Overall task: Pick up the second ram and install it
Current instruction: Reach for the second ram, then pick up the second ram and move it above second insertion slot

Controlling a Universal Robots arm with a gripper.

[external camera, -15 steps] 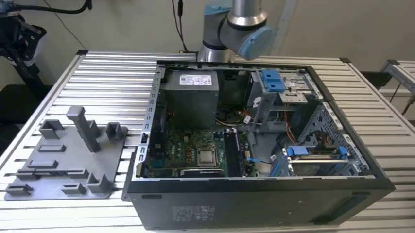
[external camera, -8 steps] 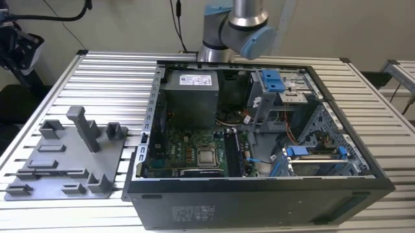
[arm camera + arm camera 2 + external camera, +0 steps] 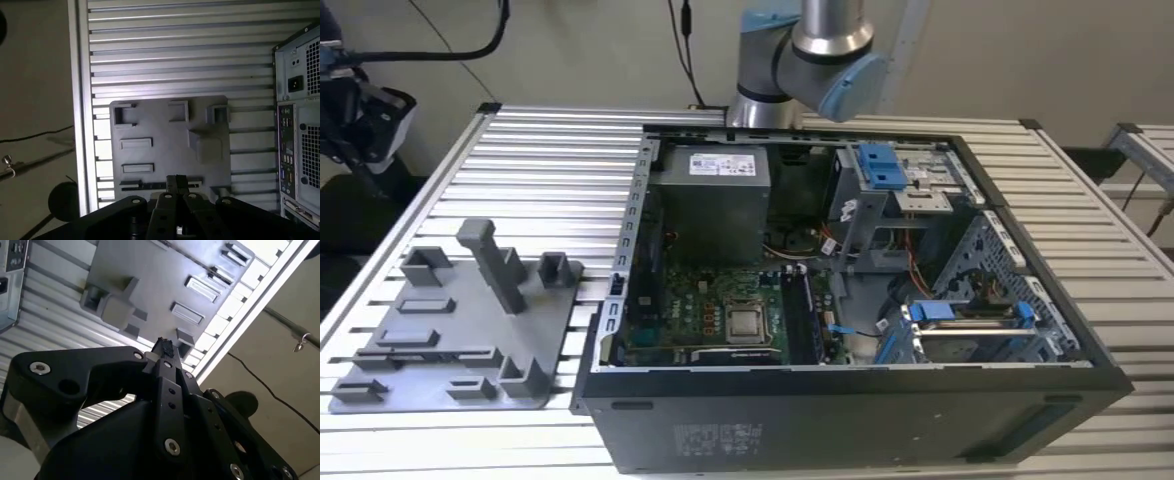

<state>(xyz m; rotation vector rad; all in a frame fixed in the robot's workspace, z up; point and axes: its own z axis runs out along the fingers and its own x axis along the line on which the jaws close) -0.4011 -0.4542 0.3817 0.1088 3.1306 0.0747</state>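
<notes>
My gripper (image 3: 176, 180) hangs high above the grey plastic tray (image 3: 165, 125), its fingertips (image 3: 163, 347) pressed together and nothing visible between them. A long, thin dark strip (image 3: 145, 185) lies in a slot along the tray's edge, just beside the fingertips in the first wrist view. It looks like the second ram, and it also shows as a dark line (image 3: 434, 354) near the tray's front in the exterior view. The arm (image 3: 807, 60) rises out of the exterior view behind the open computer case (image 3: 854, 300).
The case lies open on the slatted aluminium table (image 3: 547, 170), with motherboard (image 3: 720, 320), power supply (image 3: 710, 195) and blue-latched drive cages (image 3: 887, 170) exposed. A dark stick (image 3: 809, 310) stands in the memory slots. The tray carries a tall upright post (image 3: 494, 265). The table edge (image 3: 82, 100) runs close by the tray.
</notes>
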